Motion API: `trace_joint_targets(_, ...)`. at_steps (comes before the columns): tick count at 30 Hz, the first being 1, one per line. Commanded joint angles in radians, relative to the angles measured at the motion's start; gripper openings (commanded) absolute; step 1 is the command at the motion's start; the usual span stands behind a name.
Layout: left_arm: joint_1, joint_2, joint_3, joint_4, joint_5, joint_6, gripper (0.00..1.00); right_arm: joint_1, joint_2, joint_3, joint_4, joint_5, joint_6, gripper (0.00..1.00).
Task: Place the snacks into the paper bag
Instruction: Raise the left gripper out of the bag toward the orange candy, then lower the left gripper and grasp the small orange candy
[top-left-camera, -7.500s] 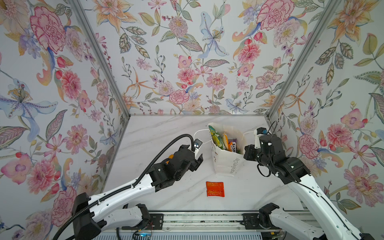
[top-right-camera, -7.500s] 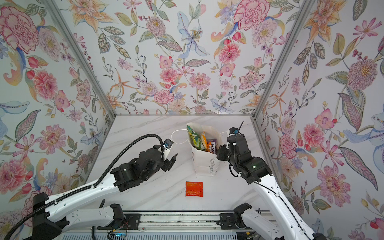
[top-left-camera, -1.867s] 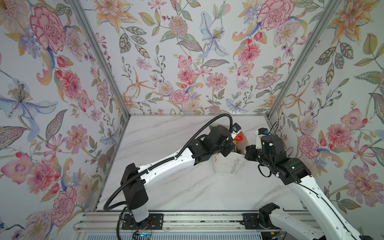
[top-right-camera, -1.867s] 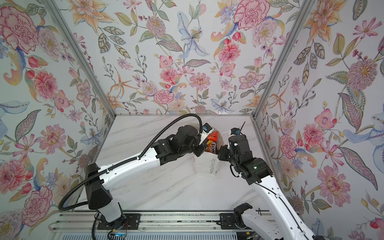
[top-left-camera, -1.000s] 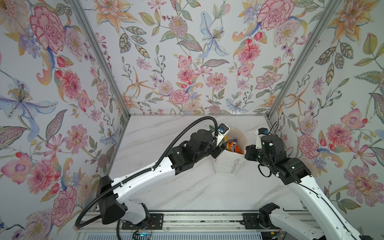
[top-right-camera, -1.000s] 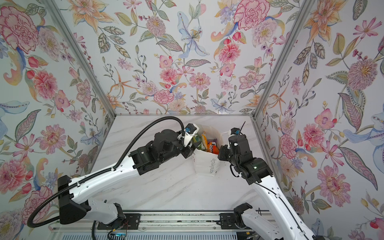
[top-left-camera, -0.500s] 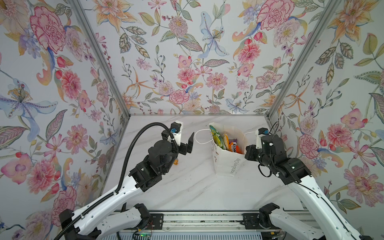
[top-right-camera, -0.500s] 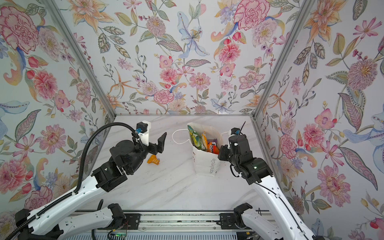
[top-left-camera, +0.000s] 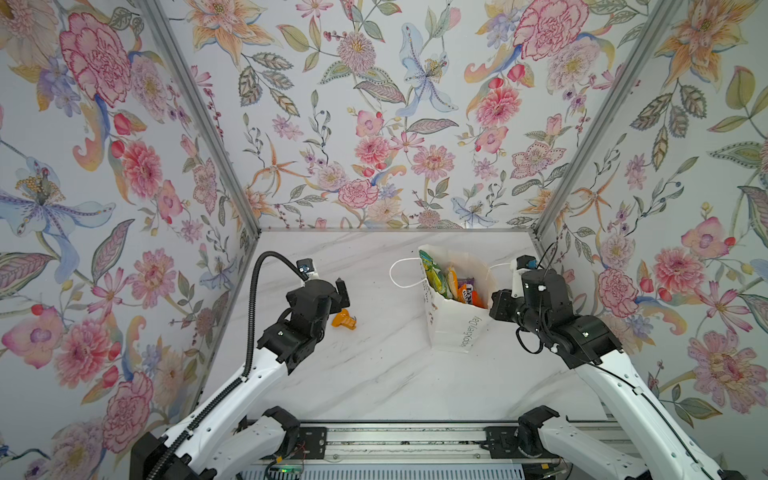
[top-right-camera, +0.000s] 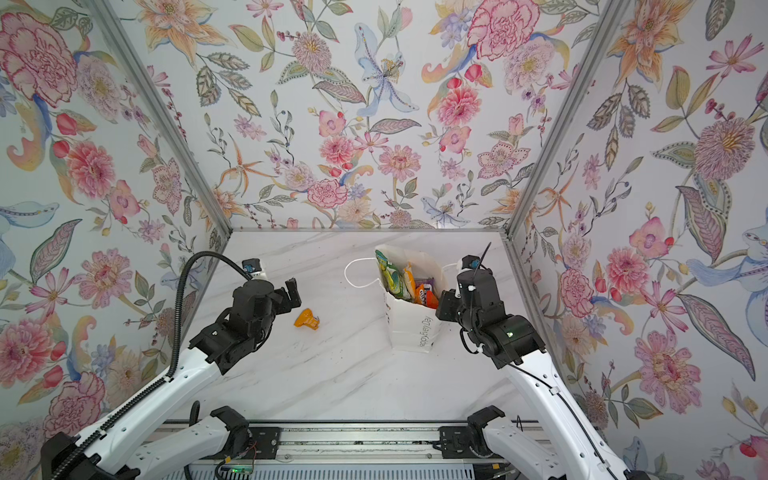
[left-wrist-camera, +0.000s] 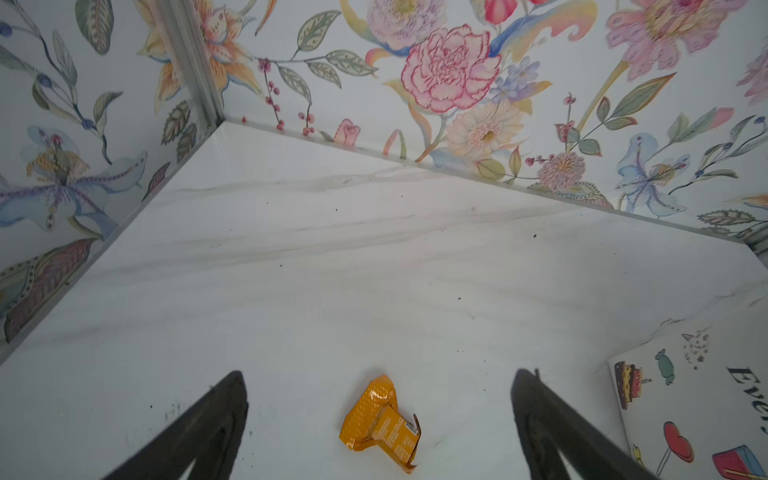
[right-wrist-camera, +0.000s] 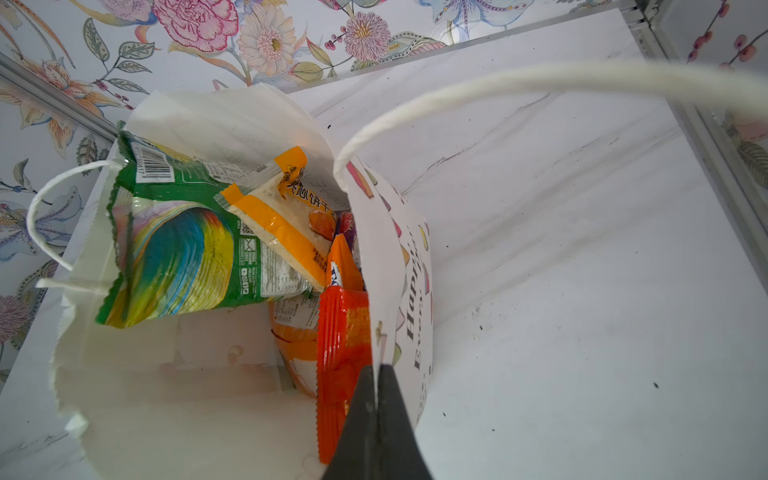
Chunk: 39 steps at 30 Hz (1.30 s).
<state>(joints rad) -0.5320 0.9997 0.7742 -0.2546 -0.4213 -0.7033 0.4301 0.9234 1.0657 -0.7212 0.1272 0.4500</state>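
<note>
One stiff white paper bag (top-left-camera: 453, 332) with two thin cord handles (right-wrist-camera: 457, 89) is seen upright at the right of the marble-patterned table (top-left-camera: 365, 374). At least five glossy packets (right-wrist-camera: 178, 249) are packed inside it. One crumpled orange sachet (left-wrist-camera: 380, 419) is seen flat on the table, just beside the left gripper (left-wrist-camera: 380, 374), whose jaws are spread wide and empty. The bag's rim is pinched by the closed right gripper (right-wrist-camera: 376, 376).
</note>
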Motion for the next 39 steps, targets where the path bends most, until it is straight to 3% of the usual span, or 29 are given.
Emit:
trace_joint_targets(1,0.026,0.025,-0.067,0.003,0.057,-0.156,0.99,-0.002,-0.026,0.004,0.023,0.0,-0.006,0.0)
trace_joint_targets(10,0.043,0.159,-0.17,0.128,0.174,-0.3,0.91,-0.003,-0.028,-0.008,0.025,-0.008,0.005,0.0)
trace_joint_targets(17,0.037,0.236,-0.239,0.231,0.195,-0.368,0.84,-0.004,-0.026,-0.018,0.031,-0.009,0.01,0.0)
trace_joint_targets(30,-0.013,0.434,-0.185,0.283,0.199,-0.378,0.83,-0.002,-0.022,-0.026,0.043,-0.02,0.017,0.0)
trace_joint_targets(39,-0.023,0.585,-0.08,0.291,0.179,-0.318,0.79,-0.001,-0.025,-0.029,0.043,-0.019,0.016,0.0)
